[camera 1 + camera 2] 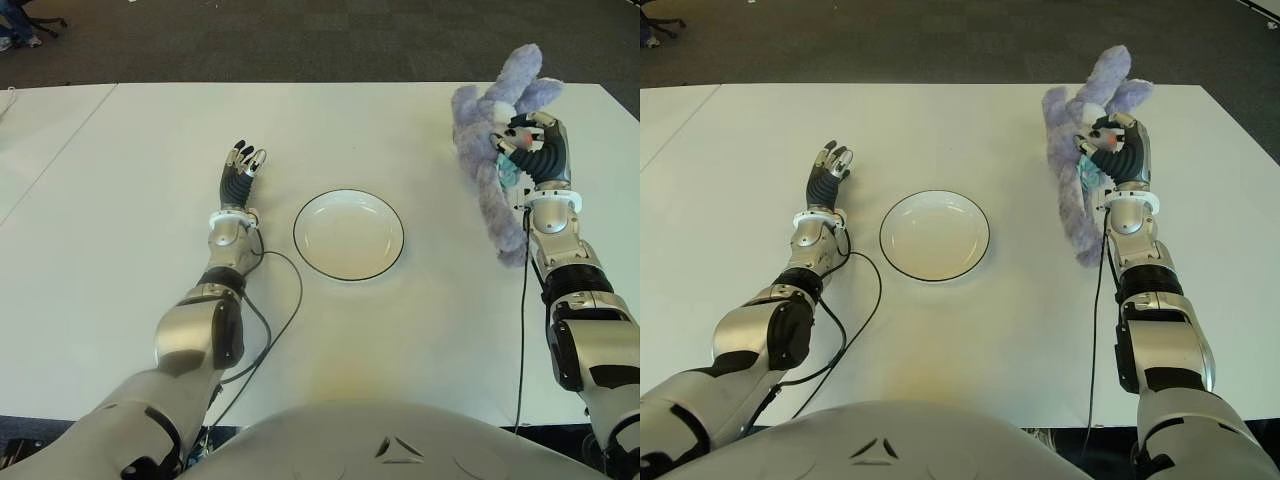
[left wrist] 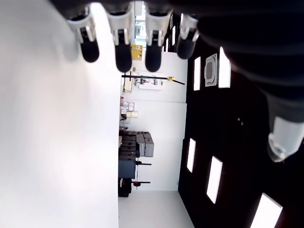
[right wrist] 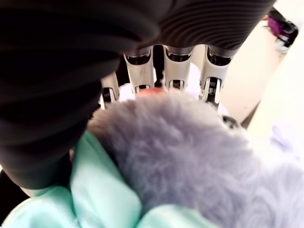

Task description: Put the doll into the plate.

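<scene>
Doll (image 1: pixel 492 150) gripped in right hand (image 1: pixel 535 150), to be carried left over plate (image 1: pixel 349 235) and lowered centrally before release; left hand (image 1: pixel 240 172) relaxed, empty.

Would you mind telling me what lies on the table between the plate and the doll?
Nothing: in both eye views only bare table separates the plate from the doll, which the right hand holds.

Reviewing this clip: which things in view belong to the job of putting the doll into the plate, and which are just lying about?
Part of the job:
- purple plush doll, gripped by the right hand, off to the plate's right
- white plate, mid-table, nothing in it

Not part of it:
- left hand, open and idle, left of the plate
- white table
- second table, far left
</scene>
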### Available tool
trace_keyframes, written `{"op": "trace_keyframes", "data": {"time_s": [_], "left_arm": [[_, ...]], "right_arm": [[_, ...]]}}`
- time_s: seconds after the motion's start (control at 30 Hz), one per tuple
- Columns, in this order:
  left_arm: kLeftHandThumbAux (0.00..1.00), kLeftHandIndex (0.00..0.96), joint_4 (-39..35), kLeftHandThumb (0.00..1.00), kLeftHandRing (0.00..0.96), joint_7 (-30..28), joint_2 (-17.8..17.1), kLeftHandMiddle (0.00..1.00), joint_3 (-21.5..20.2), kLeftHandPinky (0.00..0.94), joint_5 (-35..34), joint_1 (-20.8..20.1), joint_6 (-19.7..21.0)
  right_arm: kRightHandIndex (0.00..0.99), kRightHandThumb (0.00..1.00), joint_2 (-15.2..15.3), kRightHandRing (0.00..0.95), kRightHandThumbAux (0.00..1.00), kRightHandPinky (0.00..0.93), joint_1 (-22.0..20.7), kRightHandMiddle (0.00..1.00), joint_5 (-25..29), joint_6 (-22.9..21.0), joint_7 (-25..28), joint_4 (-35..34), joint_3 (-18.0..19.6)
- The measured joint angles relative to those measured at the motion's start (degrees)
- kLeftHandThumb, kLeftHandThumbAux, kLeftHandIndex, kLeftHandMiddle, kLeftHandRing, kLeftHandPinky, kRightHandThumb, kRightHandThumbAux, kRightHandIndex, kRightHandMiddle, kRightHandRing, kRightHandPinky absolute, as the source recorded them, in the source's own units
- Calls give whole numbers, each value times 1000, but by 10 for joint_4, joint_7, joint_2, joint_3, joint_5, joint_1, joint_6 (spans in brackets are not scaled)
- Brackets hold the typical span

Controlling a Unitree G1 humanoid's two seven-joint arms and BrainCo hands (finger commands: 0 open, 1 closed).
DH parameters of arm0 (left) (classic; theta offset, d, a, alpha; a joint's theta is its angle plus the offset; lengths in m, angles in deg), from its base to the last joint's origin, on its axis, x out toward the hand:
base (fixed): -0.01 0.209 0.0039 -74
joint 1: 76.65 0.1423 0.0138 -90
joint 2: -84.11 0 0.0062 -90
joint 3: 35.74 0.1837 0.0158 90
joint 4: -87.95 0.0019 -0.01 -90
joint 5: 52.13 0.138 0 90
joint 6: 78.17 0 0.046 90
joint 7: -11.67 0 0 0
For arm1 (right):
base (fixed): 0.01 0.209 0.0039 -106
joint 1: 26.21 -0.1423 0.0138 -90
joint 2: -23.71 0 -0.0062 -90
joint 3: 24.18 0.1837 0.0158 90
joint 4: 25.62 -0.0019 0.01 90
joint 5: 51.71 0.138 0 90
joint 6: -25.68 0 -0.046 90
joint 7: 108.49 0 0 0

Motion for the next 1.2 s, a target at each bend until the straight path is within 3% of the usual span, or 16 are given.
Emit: {"op": "trace_keyframes", "data": {"time_s": [0.47, 0.73, 1.0, 1.2], "left_arm": [[477, 89, 0, 0, 113, 0, 0, 122, 0, 92, 0, 0, 0], [491, 99, 0, 0, 124, 0, 0, 135, 0, 109, 0, 0, 0], [504, 102, 0, 0, 126, 0, 0, 138, -1, 103, 0, 0, 0], [521, 98, 0, 0, 128, 0, 0, 137, 0, 110, 0, 0, 0]], "right_arm": [[440, 719, -8, 874, 709, 877, 45, 863, -41, 31, -28, -186, 7], [440, 713, -48, 880, 711, 883, 108, 866, -85, 11, -32, -291, -5], [440, 713, -71, 882, 709, 885, 133, 865, -155, 7, -50, -338, -27], [441, 714, -73, 869, 707, 886, 134, 846, -179, 33, -60, -349, -44]]}}
